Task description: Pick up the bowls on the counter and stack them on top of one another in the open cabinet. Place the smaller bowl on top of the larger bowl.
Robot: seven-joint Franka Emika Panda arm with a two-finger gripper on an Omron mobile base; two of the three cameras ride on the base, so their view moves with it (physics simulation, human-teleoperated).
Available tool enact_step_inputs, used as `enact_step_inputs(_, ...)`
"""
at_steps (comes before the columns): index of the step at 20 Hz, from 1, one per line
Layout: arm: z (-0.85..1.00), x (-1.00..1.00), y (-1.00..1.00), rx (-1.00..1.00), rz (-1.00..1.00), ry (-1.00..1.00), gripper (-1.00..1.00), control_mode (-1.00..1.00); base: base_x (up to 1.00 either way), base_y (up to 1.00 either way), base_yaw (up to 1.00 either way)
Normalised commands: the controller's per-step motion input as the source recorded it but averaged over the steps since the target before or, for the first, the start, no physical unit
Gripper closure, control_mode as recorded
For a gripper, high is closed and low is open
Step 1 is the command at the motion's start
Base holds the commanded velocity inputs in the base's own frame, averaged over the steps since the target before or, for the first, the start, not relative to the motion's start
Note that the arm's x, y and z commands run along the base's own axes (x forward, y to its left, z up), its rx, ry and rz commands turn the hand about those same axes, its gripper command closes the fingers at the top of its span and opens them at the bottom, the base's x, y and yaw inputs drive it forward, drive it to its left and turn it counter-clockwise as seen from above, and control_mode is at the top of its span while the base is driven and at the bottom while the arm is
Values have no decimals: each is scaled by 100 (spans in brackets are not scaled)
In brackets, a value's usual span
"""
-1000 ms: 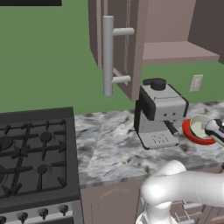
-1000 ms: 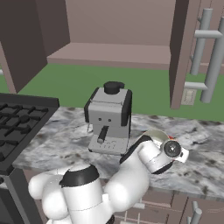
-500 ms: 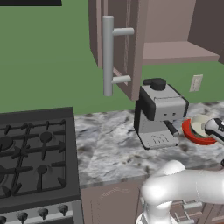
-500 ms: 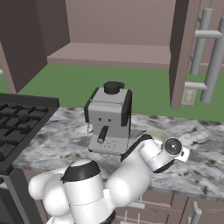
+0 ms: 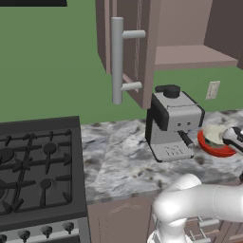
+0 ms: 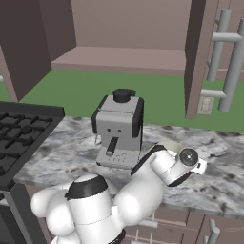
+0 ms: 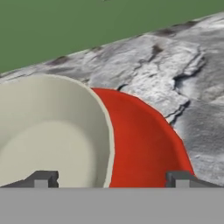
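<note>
Bowls counted: two. One smaller bowl (image 7: 48, 135), cream inside, and one larger bowl (image 7: 144, 144), bright red and shallow.
Bowl arrangement: the smaller bowl sat inside the larger bowl, off toward one side, with a crescent of red showing beside it in the hand view.
Bowl location: both stood on the counter (image 5: 118, 161), to the right of the coffee machine (image 5: 172, 121) in the left base view, where the red rim (image 5: 214, 148) showed with the cream bowl (image 5: 214, 135) on it.
Cabinet: one wall cabinet (image 5: 190, 57) hung above the counter with its shelf bare; no bowl was on it.
Cabinet doors: two doors (image 5: 137, 47) stood open, one on each side of the cabinet, the left one bearing one long vertical grey bar handle (image 5: 117, 59). In the right base view a second pair of grey bar handles (image 6: 224, 52) was seen further right.
Gripper: the gripper (image 7: 113, 178) was held just above the bowls, its two dark fingertips (image 7: 41, 178) standing wide apart, one over the cream bowl and one over the red. The jaws were spread and clasped nothing.
Arm: the white arm (image 6: 143, 181) reached low across the counter front toward the bowls, hiding most of them in the right base view.
Obstructions: the coffee machine stood just beside the bowls, below the open shelf.
Other items: one black gas stove (image 5: 38, 171) at the left end of the counter; one wall socket (image 5: 213, 90) on the green wall behind.
</note>
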Motion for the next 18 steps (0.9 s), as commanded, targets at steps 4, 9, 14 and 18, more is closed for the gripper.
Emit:
enact_step_inputs(4, 26, -15, -1, 1, 0, 0, -100, -100, 0, 0, 0)
enact_step_inputs(9, 16, -20, -4, 1, 0, 0, -100, -100, 0, 0, 0)
enact_step_inputs(14, 19, -25, -11, 2, 0, 0, -100, -100, 0, 0, 0)
enact_step_inputs(18, 20, -32, -15, 6, 0, 0, -100, -100, 0, 0, 0)
